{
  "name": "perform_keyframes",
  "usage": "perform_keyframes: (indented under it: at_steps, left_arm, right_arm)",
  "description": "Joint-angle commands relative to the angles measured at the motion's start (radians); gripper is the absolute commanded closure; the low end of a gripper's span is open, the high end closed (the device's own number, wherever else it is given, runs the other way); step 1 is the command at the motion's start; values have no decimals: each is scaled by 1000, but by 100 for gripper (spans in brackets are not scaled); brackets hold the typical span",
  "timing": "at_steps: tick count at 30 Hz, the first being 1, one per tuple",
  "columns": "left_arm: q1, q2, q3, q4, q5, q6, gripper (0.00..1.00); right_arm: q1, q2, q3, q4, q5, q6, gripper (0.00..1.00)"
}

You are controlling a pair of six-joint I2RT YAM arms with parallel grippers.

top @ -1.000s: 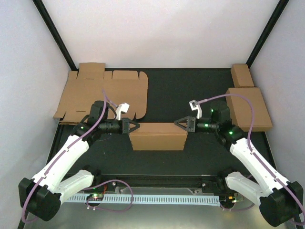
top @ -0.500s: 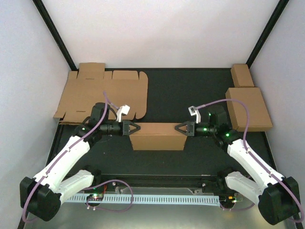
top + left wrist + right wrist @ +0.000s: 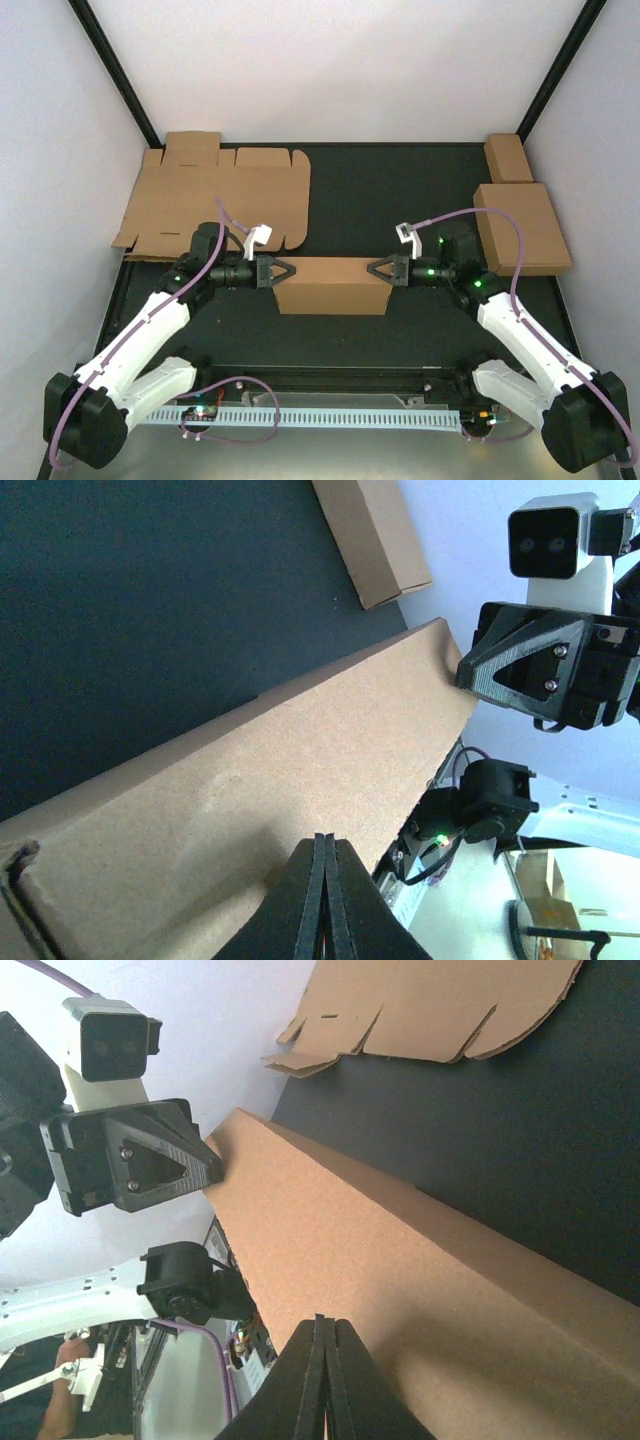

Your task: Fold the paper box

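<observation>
The paper box (image 3: 332, 285), folded into a closed brown cardboard box, stands in the middle of the black mat. My left gripper (image 3: 288, 270) is shut, its tip against the box's left end. My right gripper (image 3: 371, 269) is shut, its tip against the right end. In the left wrist view my closed fingertips (image 3: 322, 840) rest on the cardboard face (image 3: 250, 780), with the right gripper (image 3: 470, 675) at the far corner. In the right wrist view my closed fingertips (image 3: 322, 1320) touch the box (image 3: 400, 1260), with the left gripper (image 3: 212, 1167) at the far end.
A flat die-cut cardboard sheet (image 3: 190, 200) with flaps and rounded tabs lies at the back left. A squarish folded box (image 3: 522, 228) and a small oblong box (image 3: 508, 157) sit at the right. White walls and black posts enclose the mat.
My right gripper has moved down against the box's right end. My left arm has shifted slightly, its tip staying at the left end.
</observation>
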Motion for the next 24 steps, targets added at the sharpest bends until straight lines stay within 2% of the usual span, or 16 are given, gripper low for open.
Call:
perform_keyframes:
  at_steps: [1,5,12,15,18,24]
  left_arm:
    - [7,22,-60,-51,-42,-5,99]
    - [7,9,-13,-69,-37,-2,98]
    - [7,11,197,-190,-42,39,96]
    - [11,13,239,-211,-53,55,96]
    - [27,18,212,-196,-65,63,98]
    - [52,41,59,-84,-20,35,98]
  right_arm:
    - [-15,14,-27,-69,54,-43,98]
    - [-15,19,-6,-79,50,-49,98]
    - [-15,24,4,-95,53,-69,98]
    - [-15,23,2,-99,58,-72,98]
    - [-15,25,1,-100,57,-75,98]
    - [-15,26,5,-108,56,-83,98]
